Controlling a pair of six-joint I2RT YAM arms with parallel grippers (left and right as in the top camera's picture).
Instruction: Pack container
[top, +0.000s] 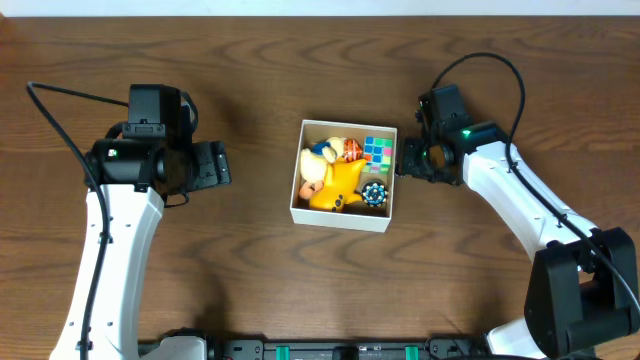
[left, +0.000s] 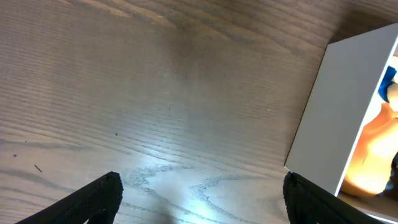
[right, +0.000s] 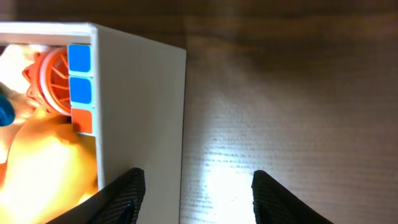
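The container (top: 297, 195) is a square white-walled box at the table's middle. It holds several toys: a yellow figure (top: 338, 184), a colour cube (top: 378, 150), an orange ball and a small blue spiky ball (top: 374, 194). My left gripper (top: 222, 164) is open and empty, hovering over bare table left of the box; the box's white wall shows in the left wrist view (left: 339, 118). My right gripper (top: 408, 160) is open and empty just beside the box's right wall (right: 140, 112), with one finger in front of that wall.
The wooden table (top: 250, 80) surrounds the box on all sides. Black cables run from both arms toward the front. The table's far edge runs along the top of the overhead view.
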